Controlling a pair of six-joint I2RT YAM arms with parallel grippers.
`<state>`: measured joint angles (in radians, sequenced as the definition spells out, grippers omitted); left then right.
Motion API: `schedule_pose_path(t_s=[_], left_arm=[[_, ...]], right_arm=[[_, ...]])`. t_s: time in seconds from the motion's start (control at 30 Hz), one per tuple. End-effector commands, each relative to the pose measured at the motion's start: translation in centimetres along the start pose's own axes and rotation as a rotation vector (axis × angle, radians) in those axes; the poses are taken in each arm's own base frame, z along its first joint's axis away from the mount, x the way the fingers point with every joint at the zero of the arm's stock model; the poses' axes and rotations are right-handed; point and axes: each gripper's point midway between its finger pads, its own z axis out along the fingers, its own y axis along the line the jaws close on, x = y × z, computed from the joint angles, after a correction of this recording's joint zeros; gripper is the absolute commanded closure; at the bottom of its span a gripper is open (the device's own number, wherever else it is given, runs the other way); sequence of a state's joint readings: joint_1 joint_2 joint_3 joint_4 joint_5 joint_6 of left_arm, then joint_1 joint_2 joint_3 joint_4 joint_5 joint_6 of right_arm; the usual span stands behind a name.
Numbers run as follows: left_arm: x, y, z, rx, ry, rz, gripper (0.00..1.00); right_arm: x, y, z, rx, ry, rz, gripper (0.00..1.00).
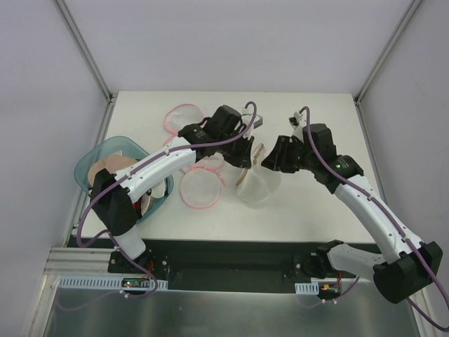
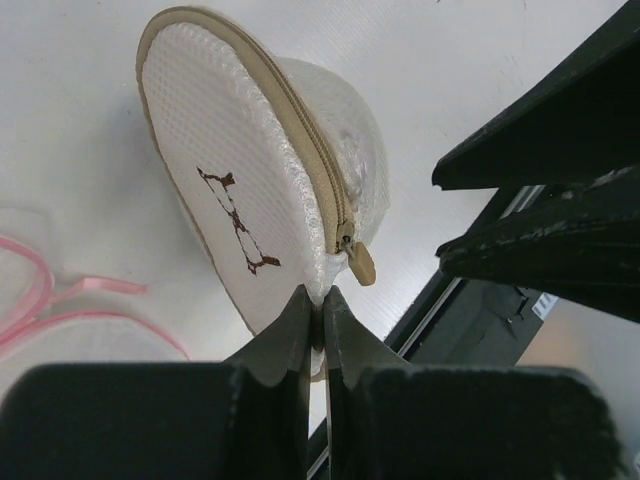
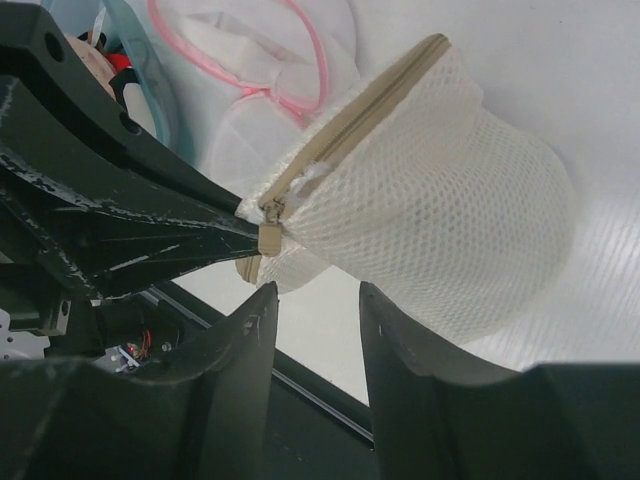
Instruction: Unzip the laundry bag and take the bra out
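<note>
The laundry bag point(image 1: 256, 184) is at the middle of the bench point(image 1: 316, 210); the left claw point(image 2: 315, 300) is closed tight on its rim, near the zip pull point(image 2: 360, 262); the right claw point(image 3: 318, 292) is parted just beside this pull and holds nothing; pink-rimmed pouches point(image 1: 200, 188) lie near.

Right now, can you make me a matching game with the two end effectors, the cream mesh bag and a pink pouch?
Things:
1. left end effector
2. right end effector
3. laundry bag
4. pink-rimmed pouch

States:
A. open, holding nothing
B. zipped shut
C. pinching the bag's edge
D. lying flat

Pairs: 1-C, 2-A, 3-B, 4-D
</note>
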<state>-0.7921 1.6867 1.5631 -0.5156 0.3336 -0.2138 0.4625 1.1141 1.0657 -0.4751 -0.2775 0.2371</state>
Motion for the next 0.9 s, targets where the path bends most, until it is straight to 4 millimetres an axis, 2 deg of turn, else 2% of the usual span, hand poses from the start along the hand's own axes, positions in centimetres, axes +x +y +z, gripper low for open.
schedule_pose_path(t_s=[0.0,0.37,0.5,0.87], left_arm=[[-1.6,-1.8,-0.7,0.065,-0.030,-0.020,1.00],[-1.3,-1.8,-0.6,0.070,-0.025,-0.026,1.00],[-1.2,-1.7,-0.5,0.070,-0.025,-0.026,1.00],[-1.1,-1.9,-0.5,0.082,-0.029,-0.018,1.00]], right_arm=[[-0.9,2.1,0.1,-0.061,-0.030,-0.020,0.58],[-1.5,3.2,1.6,-0.073,-0.019,-0.017,0.59],[-1.6,3.8,1.5,-0.087,-0.022,-0.022,0.60],[-1.8,3.9,1.7,-0.078,-0.026,-0.016,0.64]])
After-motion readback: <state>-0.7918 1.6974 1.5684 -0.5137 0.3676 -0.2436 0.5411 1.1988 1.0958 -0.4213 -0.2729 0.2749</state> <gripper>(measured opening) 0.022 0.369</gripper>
